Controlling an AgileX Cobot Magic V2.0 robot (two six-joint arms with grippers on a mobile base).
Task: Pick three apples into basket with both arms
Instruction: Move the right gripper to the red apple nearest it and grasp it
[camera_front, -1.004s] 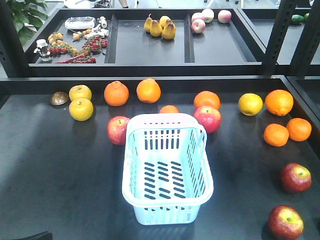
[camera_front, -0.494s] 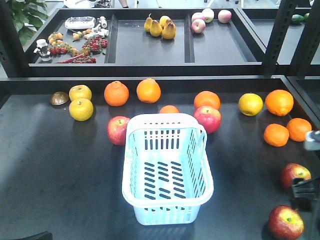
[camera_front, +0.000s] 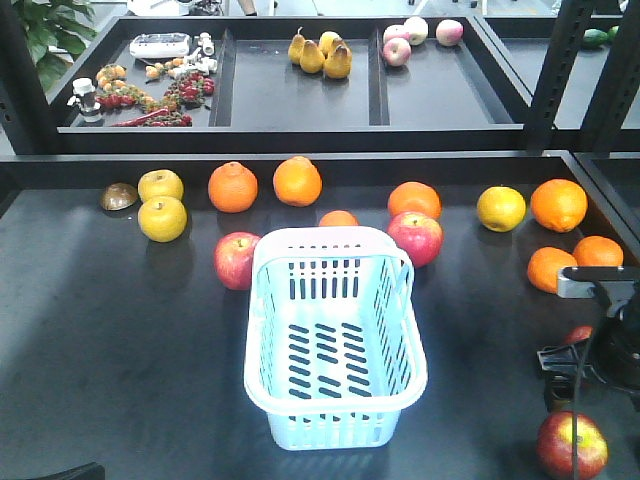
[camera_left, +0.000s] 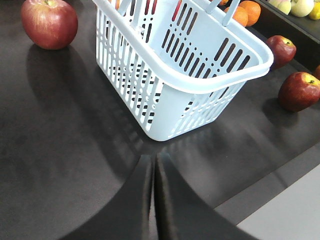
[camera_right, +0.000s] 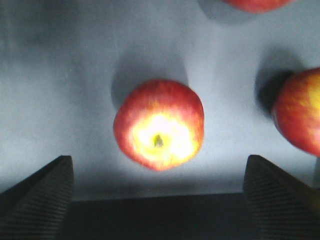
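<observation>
The pale blue basket (camera_front: 335, 428) stands mid-table with nothing in it. One dark red apple (camera_front: 237, 260) lies at its left, another (camera_front: 415, 237) at its far right corner, a third (camera_front: 572, 445) at the front right. My right arm (camera_front: 605, 340) hangs over a further apple (camera_front: 580, 333), hiding most of it. In the right wrist view the front-right apple (camera_right: 159, 125) sits stem-up below my right gripper (camera_right: 159, 200), whose fingers stand wide open and apart from it. My left gripper (camera_left: 154, 167) is shut on nothing, just in front of the basket's near corner (camera_left: 165, 125).
Oranges (camera_front: 233, 187) and yellow fruits (camera_front: 162, 218) line the back of the table; more oranges (camera_front: 552, 268) lie just behind my right arm. A raised rim and a shelf of trays (camera_front: 300, 90) stand behind. Another apple (camera_right: 300, 112) lies close right of the open fingers.
My right arm has come in from the right edge and now sits over the right-hand apple, covering most of it. Basket, the other fruit and left arm are unmoved.
</observation>
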